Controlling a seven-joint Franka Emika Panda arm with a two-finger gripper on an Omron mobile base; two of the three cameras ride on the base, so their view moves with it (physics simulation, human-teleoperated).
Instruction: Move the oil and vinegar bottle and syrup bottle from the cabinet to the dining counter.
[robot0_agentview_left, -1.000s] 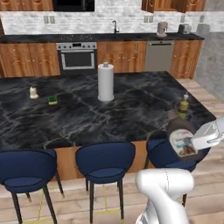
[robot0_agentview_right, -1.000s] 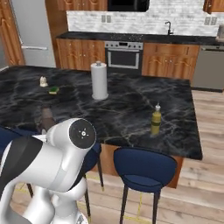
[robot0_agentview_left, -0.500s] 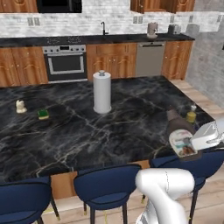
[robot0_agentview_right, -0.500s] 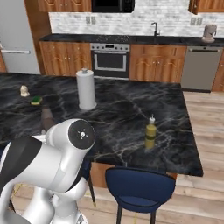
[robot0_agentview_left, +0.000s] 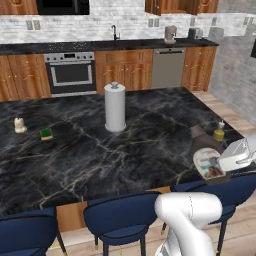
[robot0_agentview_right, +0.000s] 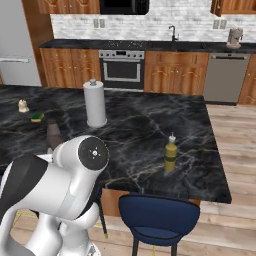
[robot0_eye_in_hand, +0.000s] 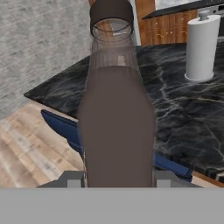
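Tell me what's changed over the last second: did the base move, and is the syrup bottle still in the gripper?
The base has driven closer to the dining counter, so both base views slid; the things on it did not move. The gripper stays shut on the syrup bottle, held at the counter's edge. The oil and vinegar bottle and the paper-towel roll stand where they were.

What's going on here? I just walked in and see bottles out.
The robot's tool is shut on the syrup bottle, holding it tilted at the dining counter edge above the blue stools. The oil and vinegar bottle already stands on that counter, apart from the paper-towel roll.
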